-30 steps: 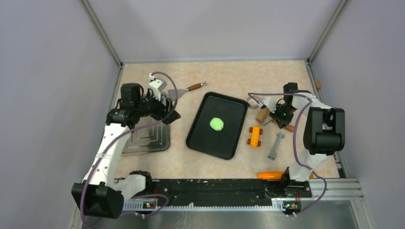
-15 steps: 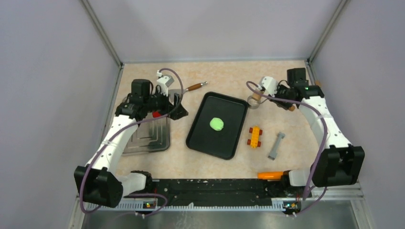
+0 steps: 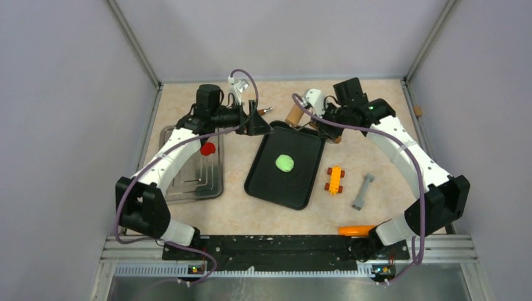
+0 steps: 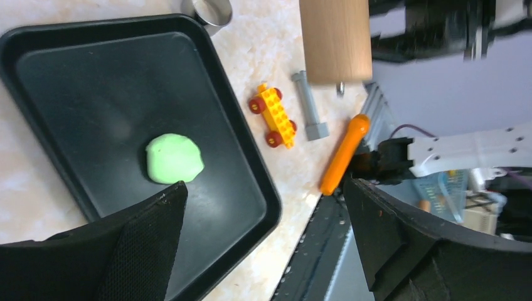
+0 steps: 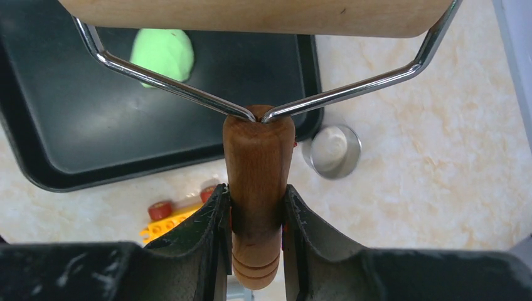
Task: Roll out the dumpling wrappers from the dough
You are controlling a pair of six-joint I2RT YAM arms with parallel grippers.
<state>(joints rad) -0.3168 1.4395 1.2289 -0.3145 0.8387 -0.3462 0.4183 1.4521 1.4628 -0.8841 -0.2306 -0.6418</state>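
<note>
Dough (image 3: 285, 163), a flattish blob, sits mid black tray (image 3: 300, 191), well apart from every rim and nearer the bases than both grippers. L gripper (image 4: 263, 213) hangs by tray's far-left corner w/ jaws wide, holding nothing. R gripper (image 5: 256, 204) is clamped on rolling pin (image 5: 257, 157) handle, roller raised past far rim. Ring cutter (image 5: 332, 150) stands just off tray's corner, and silver tray (image 3: 188, 185) at left holds a red disc (image 3: 207, 148).

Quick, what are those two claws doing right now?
Left gripper: open, holding nothing.
Right gripper: closed on the rolling pin, by its wooden handle.
</note>
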